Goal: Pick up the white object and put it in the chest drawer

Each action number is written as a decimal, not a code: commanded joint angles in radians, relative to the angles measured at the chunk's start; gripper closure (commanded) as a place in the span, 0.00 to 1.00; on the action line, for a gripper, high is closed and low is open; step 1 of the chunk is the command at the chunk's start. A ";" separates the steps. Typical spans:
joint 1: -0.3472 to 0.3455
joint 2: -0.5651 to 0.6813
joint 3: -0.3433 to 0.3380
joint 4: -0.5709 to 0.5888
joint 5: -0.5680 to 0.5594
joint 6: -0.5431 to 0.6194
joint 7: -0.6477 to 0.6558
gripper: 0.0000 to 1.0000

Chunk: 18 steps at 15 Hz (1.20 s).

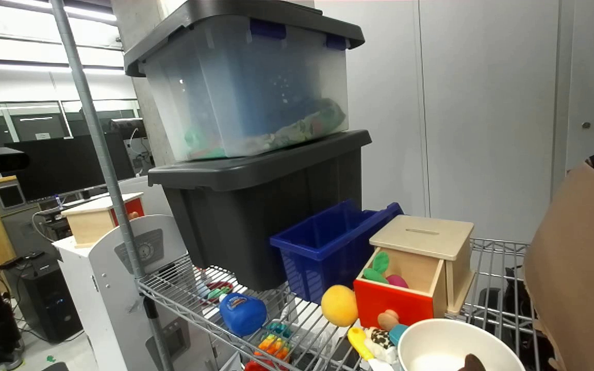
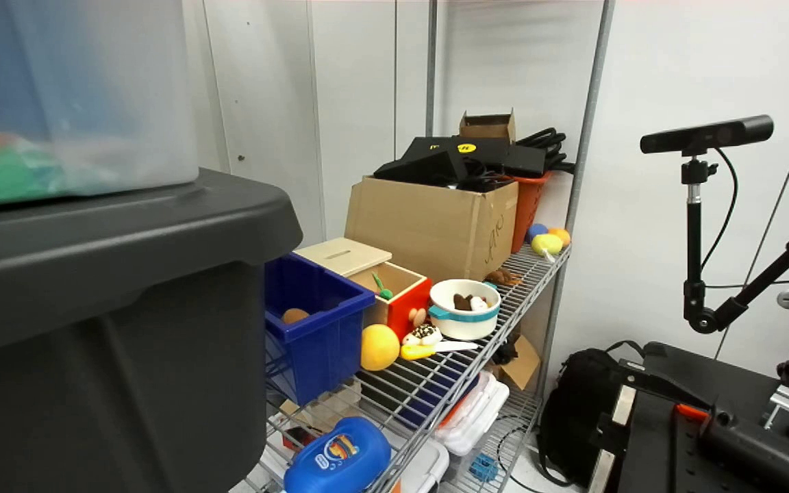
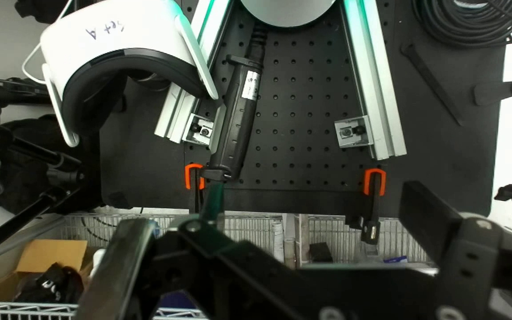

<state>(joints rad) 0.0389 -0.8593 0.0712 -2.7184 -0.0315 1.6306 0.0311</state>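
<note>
The chest drawer, a light-wood box with a red front, shows in both exterior views with its drawer pulled out. Green leaves and a pink piece lie inside. Before the red front lies a small white toy with a dark-spotted top; a white pot with a teal band stands beside it, holding brown and white pieces. Which of these is the white object I cannot tell. Only the wrist view has my gripper: its fingers stand wide apart over the black table, holding nothing, away from the shelf things.
On the wire shelf, a blue bin adjoins the chest, with a dark tub beside it and a clear, dark-lidded tub stacked on that tub. A yellow ball, a yellow-handled knife and a cardboard box are near. A white headset and black tool lie below my gripper.
</note>
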 commanded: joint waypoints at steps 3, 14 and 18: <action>-0.026 0.056 -0.008 0.038 -0.067 -0.003 0.000 0.00; -0.022 0.113 -0.046 0.038 -0.178 0.129 -0.047 0.00; -0.019 0.105 -0.077 0.024 -0.198 0.232 -0.109 0.00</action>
<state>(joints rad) 0.0192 -0.7520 0.0245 -2.6926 -0.2037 1.7978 -0.0208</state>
